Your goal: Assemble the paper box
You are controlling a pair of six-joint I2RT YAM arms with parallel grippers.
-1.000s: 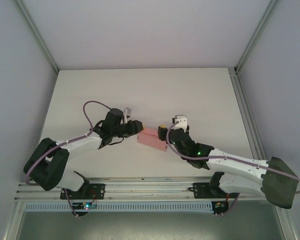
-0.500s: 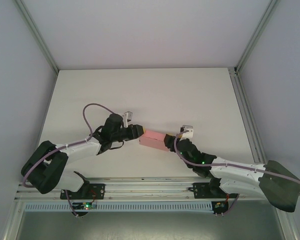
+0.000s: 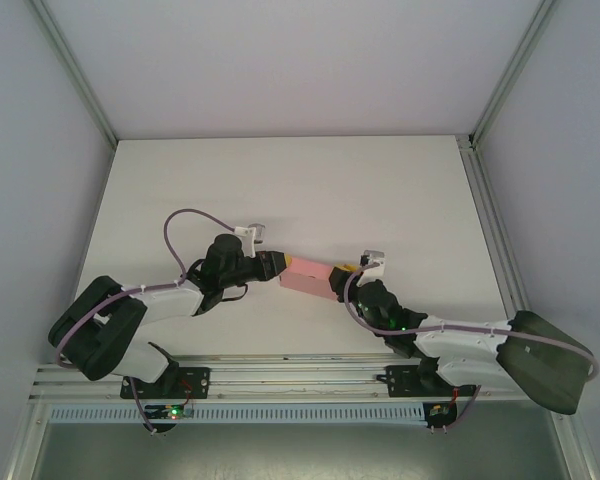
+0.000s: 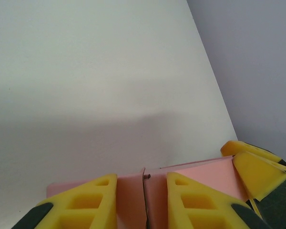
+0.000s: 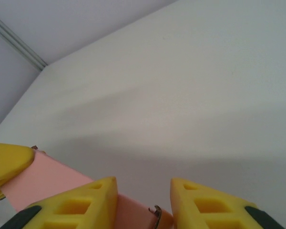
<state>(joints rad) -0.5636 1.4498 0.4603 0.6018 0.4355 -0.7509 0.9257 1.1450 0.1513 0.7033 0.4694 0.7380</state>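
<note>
Left gripper (image 4: 142,188), one: yellow fingers (image 4: 86,200) stood slightly apart at one end of the paper box (image 4: 131,198); they clamped it.
Right gripper (image 5: 143,191), one: fingers likewise apart at the box's opposite end, grip not determinable.
Paper box, one: pink, spanning between both grippers, interior hidden.
Table (image 3: 280,190), one: white, beyond both.

Lab robot cell: white worktop (image 3: 280,180) under the fingers (image 4: 86,205), plain pale wall panels (image 3: 280,60) beyond them, aluminium extrusion rails (image 3: 280,375) behind.
</note>
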